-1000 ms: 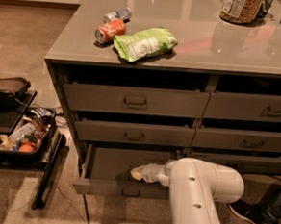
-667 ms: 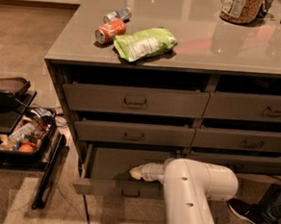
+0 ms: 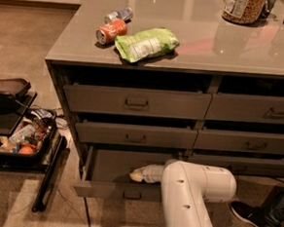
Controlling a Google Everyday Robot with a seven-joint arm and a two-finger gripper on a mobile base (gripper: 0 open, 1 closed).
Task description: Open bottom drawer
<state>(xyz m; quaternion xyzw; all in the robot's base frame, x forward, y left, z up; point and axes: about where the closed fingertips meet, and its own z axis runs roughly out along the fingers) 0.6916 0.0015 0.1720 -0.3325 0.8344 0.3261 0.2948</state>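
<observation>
The bottom drawer (image 3: 108,190) of the left column stands pulled out toward me. Its slim grey-brown front carries a small dark loop handle (image 3: 132,196), and its plain grey interior (image 3: 111,163) shows behind the front. My white arm (image 3: 194,197) rises from the bottom edge and reaches left. My gripper (image 3: 137,175) is a pale tip hanging over the open drawer's inside, just behind the front panel and above the handle. It does not visibly touch the handle.
The two taller drawers (image 3: 137,101) above are shut, as is the right column (image 3: 257,143). A red can (image 3: 111,31), a silver can (image 3: 118,14), a green bag (image 3: 146,43) and a jar (image 3: 244,7) sit on the counter. A black crate (image 3: 13,143) and a bar (image 3: 50,175) lie on the floor at left. A person's shoe (image 3: 251,218) is at right.
The arm's elbow has shifted slightly left. The drawer and the gripper tip stay about where they were.
</observation>
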